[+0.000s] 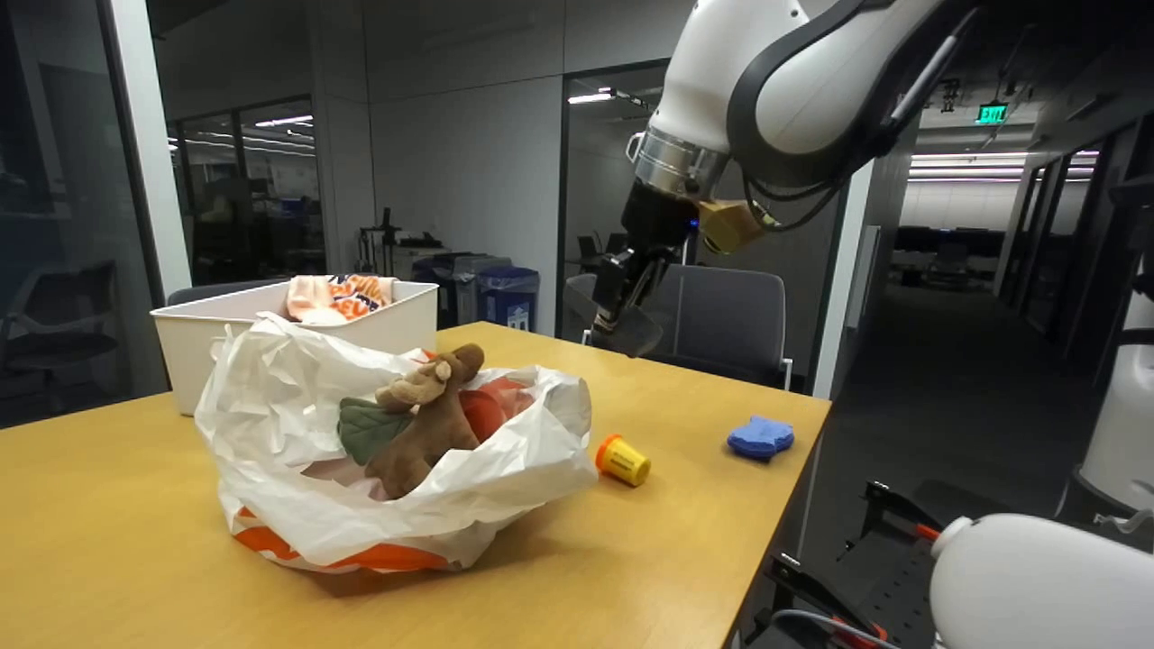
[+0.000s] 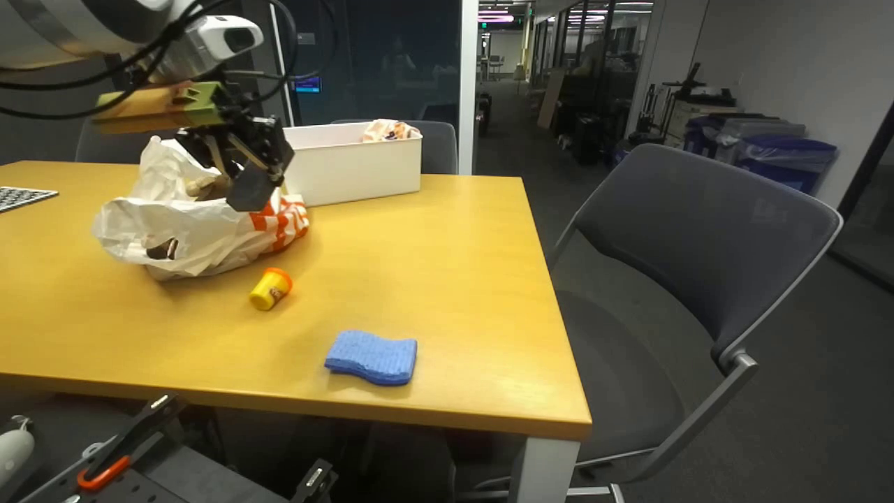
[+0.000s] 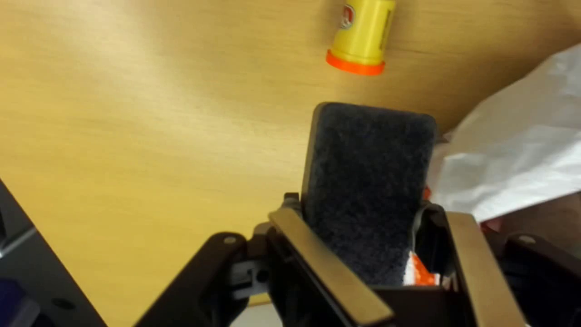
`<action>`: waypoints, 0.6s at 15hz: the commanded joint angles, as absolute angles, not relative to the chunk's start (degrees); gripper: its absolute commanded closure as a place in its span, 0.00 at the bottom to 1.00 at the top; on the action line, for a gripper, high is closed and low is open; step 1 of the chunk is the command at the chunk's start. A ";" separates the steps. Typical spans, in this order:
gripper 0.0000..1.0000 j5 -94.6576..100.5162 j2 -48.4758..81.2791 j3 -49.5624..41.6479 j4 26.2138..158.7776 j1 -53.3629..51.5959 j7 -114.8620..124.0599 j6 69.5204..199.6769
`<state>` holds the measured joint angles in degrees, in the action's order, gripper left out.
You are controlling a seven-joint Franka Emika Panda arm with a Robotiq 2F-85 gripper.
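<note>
My gripper [image 3: 361, 211] is shut on a dark grey felt-like block [image 3: 371, 172] with rounded corners. In both exterior views the block [image 1: 628, 333] [image 2: 253, 187] hangs from the fingers, tilted, above the table. A yellow tub [image 3: 363, 32] with an orange lid lies on its side on the table beyond the block. A white plastic bag [image 3: 517, 150] with orange print is beside and below the gripper. A brown plush animal [image 1: 424, 442] and red items show in the bag's mouth. A blue folded cloth or sponge [image 2: 374, 358] lies near the table edge.
A white bin [image 2: 356, 168] with pale orange-lettered fabric [image 1: 338, 297] stands behind the bag on the wooden table [image 2: 447, 279]. Grey chairs [image 2: 705, 230] stand at the table's sides. A keyboard-like object [image 2: 24, 198] lies at the far table side.
</note>
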<state>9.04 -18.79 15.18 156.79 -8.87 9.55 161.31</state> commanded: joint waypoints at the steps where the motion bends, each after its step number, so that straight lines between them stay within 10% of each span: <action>1: 0.67 11.94 -23.75 24.50 157.22 -10.90 15.54 164.65; 9: 0.67 26.83 -15.94 44.55 149.88 -0.40 21.62 172.06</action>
<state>20.07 -20.19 37.43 153.46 -7.59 18.67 169.10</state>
